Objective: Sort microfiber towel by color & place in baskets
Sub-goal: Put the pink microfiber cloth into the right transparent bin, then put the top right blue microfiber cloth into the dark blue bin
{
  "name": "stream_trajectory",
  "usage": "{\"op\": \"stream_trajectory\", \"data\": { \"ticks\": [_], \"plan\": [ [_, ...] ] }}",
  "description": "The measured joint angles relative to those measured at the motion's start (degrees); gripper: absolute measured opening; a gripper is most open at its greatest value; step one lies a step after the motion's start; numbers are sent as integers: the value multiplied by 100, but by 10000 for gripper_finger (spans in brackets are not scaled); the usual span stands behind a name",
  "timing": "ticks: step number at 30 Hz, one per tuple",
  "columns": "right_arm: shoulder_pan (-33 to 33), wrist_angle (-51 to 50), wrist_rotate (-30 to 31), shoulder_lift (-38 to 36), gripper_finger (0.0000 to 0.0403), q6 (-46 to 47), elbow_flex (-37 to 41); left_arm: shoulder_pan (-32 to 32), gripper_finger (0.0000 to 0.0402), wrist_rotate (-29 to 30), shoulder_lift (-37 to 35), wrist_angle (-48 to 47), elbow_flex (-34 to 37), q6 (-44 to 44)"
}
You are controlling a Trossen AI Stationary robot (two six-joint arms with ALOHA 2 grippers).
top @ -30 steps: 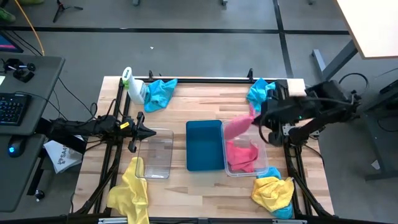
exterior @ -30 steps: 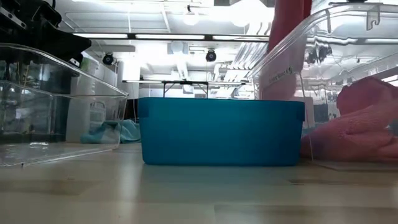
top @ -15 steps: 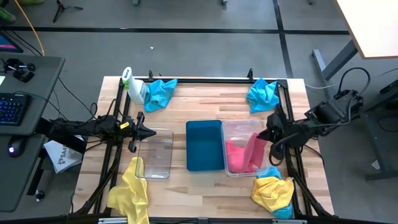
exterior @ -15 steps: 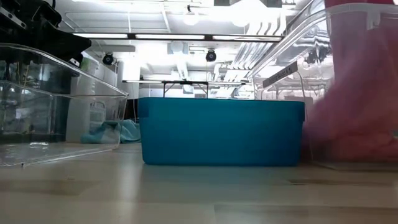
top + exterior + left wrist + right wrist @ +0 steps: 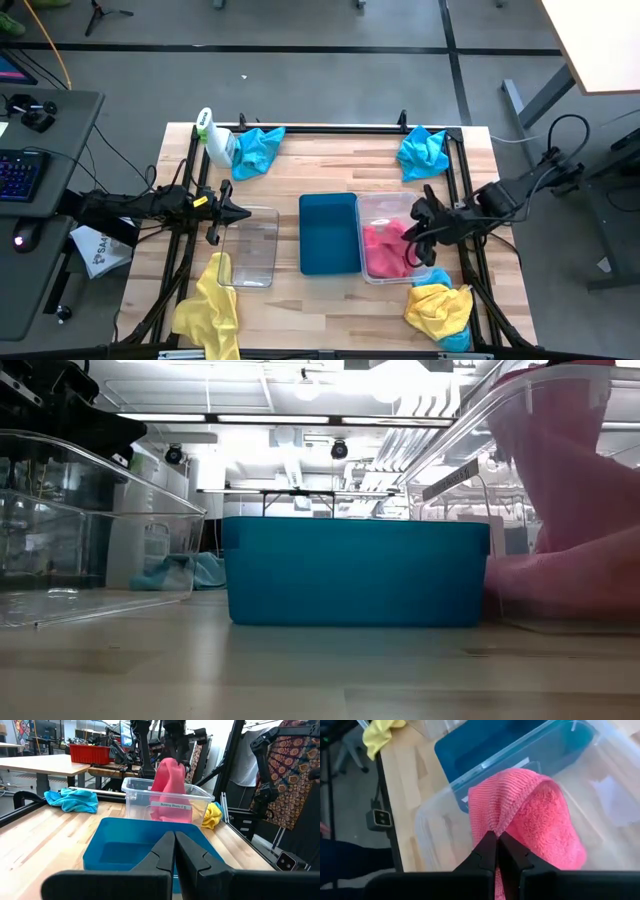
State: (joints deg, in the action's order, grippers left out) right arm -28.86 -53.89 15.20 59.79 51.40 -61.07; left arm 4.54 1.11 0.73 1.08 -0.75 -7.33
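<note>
I have the right end effector [image 5: 414,228] low over the clear basket [image 5: 392,238] at the desk's right side, its fingers [image 5: 487,851] clenched on a fold of a pink towel [image 5: 530,822]. That towel hangs down into the basket onto more pink cloth already lying there [image 5: 383,247]. From the low camera the pink mass [image 5: 580,510] fills the basket from floor to rim.

The teal basket [image 5: 329,233] sits just beside it toward the middle, walls nearly touching, so there is no room between the two. The second clear basket [image 5: 249,246] stands apart on the other side of the teal one, with a bare strip of desk [image 5: 310,305] between them. The left end effector [image 5: 232,210] waits at that basket's far left edge, fingers [image 5: 167,852] pressed together on nothing.

Loose cloths sit at the margins:
- a cyan towel [image 5: 256,150] at the far left, touching a white spray bottle [image 5: 213,138]
- another cyan towel [image 5: 423,153] at the far right corner, against the black frame rail [image 5: 330,127]
- a yellow towel [image 5: 208,310] spilling over the near left edge
- a yellow-and-cyan heap [image 5: 441,312] at the near right corner, just beside the pink-filled basket

The near middle of the desk is open wood.
</note>
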Motion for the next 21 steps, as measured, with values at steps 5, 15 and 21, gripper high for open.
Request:
{"op": "stream_trajectory", "data": {
  "ticks": [5,15,21],
  "plan": [
    [125,129,-259,24,40,258,130,0,1,-1,0,0,0,0],
    [610,-218,-1571,28,250,-249,-172,0,1,1,0,2,0,0],
    [1333,-1438,-688,21,304,-177,-1139,0,1,-1,0,2,0,0]
  ]
}}
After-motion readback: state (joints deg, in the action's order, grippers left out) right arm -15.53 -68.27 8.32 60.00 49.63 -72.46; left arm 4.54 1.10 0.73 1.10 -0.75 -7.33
